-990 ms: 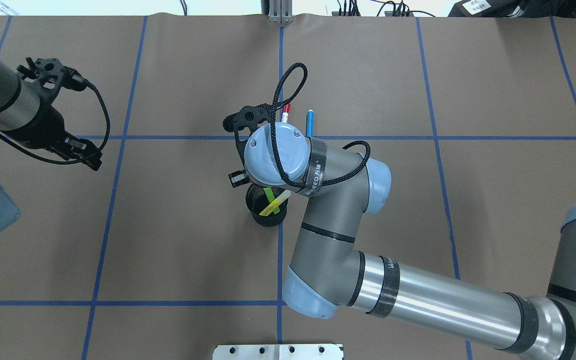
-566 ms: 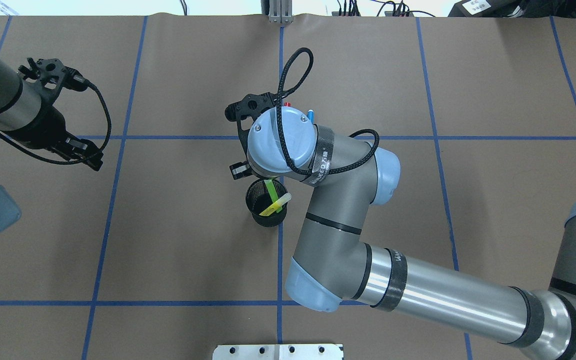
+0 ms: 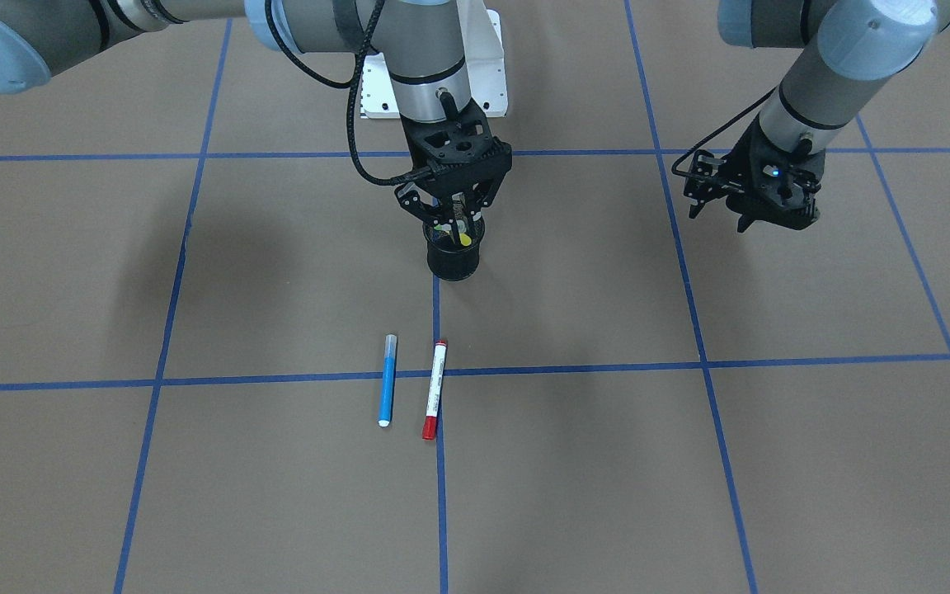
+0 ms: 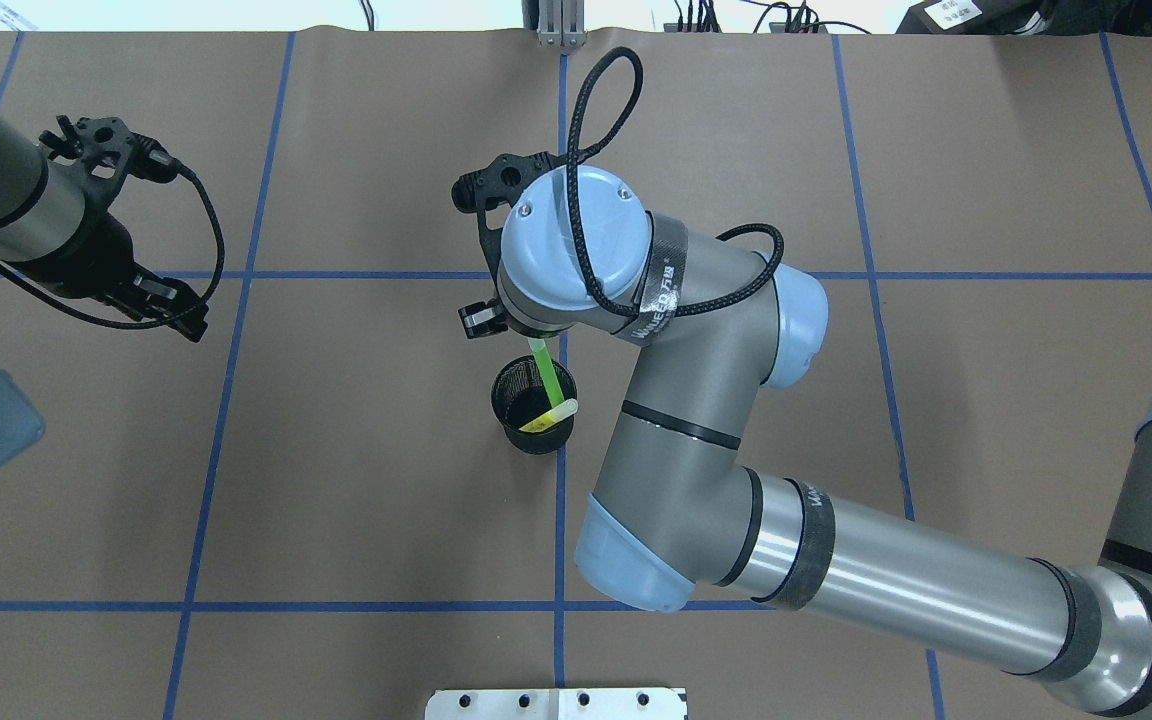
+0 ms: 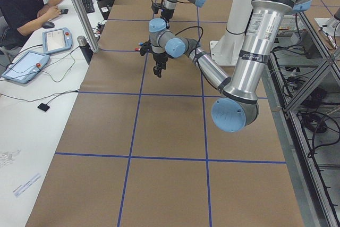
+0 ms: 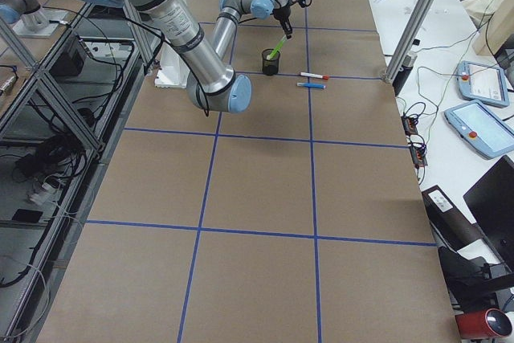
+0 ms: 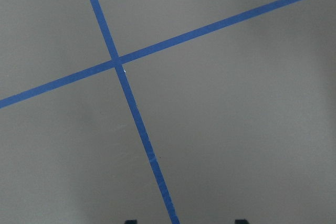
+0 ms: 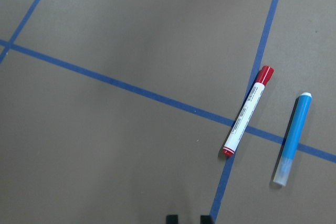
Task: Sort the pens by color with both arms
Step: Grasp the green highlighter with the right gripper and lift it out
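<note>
The big blue wrist of the right arm now sits closer to the top of the overhead view than it did a moment ago, and it hides the two pens on the table there. A lot more of the green pen (image 4: 548, 370) shows below it. I think this means the green pen is being pulled up out of the black mesh cup (image 4: 502, 420), so it can go to its own spot.

The right gripper (image 3: 453, 221) is closed tight on the top end of the green pen. The pen is standing up but leaning. In the overhead view it runs from upper left down to lower right, and its bottom end still looks to be inside the cup. The yellow pen (image 4: 551, 415) leans in the cup too.

The left gripper (image 4: 174, 308) waits at the left side of the overhead view, with its fingers wide apart and nothing in them.

In the front-facing view the blue pen (image 3: 388, 379) and the white pen with red cap (image 3: 435, 389) lie side by side in the lower middle, both pointing up and down the frame
</note>
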`<state>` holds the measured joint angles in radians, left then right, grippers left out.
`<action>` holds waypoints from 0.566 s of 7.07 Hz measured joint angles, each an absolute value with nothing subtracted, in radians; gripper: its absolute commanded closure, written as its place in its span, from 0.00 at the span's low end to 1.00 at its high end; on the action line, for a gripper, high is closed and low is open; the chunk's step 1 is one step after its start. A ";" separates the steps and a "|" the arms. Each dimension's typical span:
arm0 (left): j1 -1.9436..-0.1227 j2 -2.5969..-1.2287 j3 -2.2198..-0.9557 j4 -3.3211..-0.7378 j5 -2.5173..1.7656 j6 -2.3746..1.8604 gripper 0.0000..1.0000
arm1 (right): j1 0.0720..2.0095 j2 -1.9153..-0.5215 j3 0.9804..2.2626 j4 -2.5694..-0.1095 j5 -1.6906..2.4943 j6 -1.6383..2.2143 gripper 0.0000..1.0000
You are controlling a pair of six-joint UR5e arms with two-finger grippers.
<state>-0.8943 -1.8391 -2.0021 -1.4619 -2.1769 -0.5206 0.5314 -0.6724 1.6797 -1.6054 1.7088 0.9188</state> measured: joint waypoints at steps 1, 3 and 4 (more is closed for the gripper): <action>-0.893 -1.840 -2.001 -1.462 -2.175 -0.526 0.29 | 0.557 -0.657 1.675 -1.610 1.718 0.924 0.98; -0.890 -1.842 -2.001 -1.462 -2.174 -0.536 0.29 | 0.601 -0.583 1.579 -1.607 1.730 0.975 0.99; -0.890 -1.842 -2.000 -1.462 -2.173 -0.538 0.28 | 0.616 -0.533 1.508 -1.603 1.743 1.019 1.00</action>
<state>-0.8899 -1.8417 -2.0004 -1.4619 -2.1727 -0.5377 0.6156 -0.5332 1.5082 -1.6034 1.7427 1.0185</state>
